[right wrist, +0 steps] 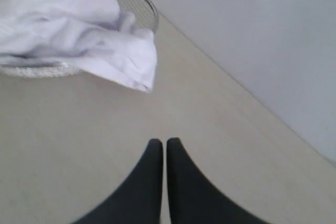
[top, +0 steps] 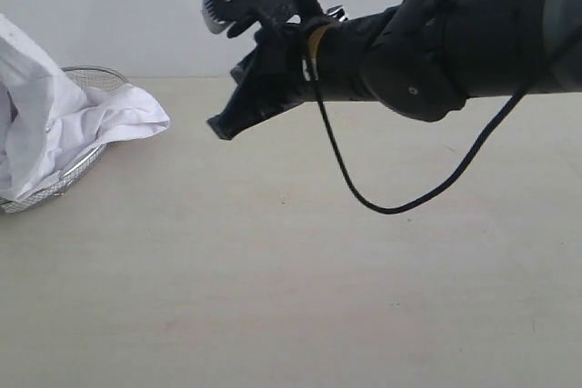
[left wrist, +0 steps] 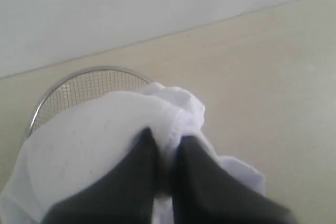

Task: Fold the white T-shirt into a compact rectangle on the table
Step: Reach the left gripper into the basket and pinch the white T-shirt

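Because the left gripper (left wrist: pixel 168 141) has its two black fingers (left wrist: pixel 136 177) pressed close on a bunch of white cloth, it looks to be pinching the white T-shirt (left wrist: pixel 89 135) — the cloth puffs up over the fingertips and hangs down on both sides. The right gripper (right wrist: pixel 164 144) has its fingers together too, but with nothing between them. It hangs over the bare table (right wrist: pixel 63 129), apart from the shirt.

The shirt is a crumpled heap. Part of it sits in the round wire-mesh basket (top: pixel 91 71) at the left of the exterior view. Part is pulled up high at that side, and one floppy corner spills out past the basket's rim toward the table. No sleeve, neck or red letters can be picked out in the heap.

The shirt looks thin, soft and very light. It will likely sag and bunch wherever it is held, and one pinch will probably lift only a lump, not a flat sheet. It should not break, but it might snag on the mesh. The best places to hold it are probably two far-apart spots on one edge — the shoulders or the bottom hem — so it can hang open and be laid flat on the wide table. The loose corner by the rim looks like the easiest spot for the right gripper to reach.
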You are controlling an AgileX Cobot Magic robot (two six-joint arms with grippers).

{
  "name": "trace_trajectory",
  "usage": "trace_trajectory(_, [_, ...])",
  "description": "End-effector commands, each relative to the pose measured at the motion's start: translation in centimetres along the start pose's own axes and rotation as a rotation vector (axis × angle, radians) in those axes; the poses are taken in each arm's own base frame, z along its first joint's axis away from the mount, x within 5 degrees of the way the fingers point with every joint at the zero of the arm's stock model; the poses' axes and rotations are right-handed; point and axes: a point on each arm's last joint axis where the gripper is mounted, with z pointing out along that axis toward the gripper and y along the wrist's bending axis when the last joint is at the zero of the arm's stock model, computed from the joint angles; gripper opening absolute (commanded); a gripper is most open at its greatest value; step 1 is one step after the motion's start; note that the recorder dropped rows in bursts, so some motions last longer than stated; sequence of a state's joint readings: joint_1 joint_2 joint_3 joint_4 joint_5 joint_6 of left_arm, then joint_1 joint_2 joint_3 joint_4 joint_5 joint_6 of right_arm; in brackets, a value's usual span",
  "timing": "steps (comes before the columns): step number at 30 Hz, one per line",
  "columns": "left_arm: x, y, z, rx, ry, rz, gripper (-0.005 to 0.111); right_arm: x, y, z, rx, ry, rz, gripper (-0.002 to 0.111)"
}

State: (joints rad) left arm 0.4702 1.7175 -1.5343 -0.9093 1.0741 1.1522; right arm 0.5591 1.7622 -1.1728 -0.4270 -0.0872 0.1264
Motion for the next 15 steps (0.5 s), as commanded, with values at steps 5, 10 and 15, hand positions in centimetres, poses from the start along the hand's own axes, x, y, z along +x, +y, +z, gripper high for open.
trace_trajectory(5, [-1.3, -1.7, -1.4, 0.04, -0.056, -0.039, 0.004, -2.0, 6.0, 2.6, -0.267, -0.396, 0.186, 0.0])
trace_trajectory(10, [-1.6, -2.5, -1.7, 0.099, -0.072, -0.051, 0.004, -1.9, 6.6, 5.7, -0.345, -0.384, 0.379, 0.0])
trace_trajectory(15, [-1.8, -2.8, -2.0, 0.102, -0.077, -0.043, 0.004, -2.5, 7.9, 8.3, -0.513, -0.304, 0.376, 0.0])
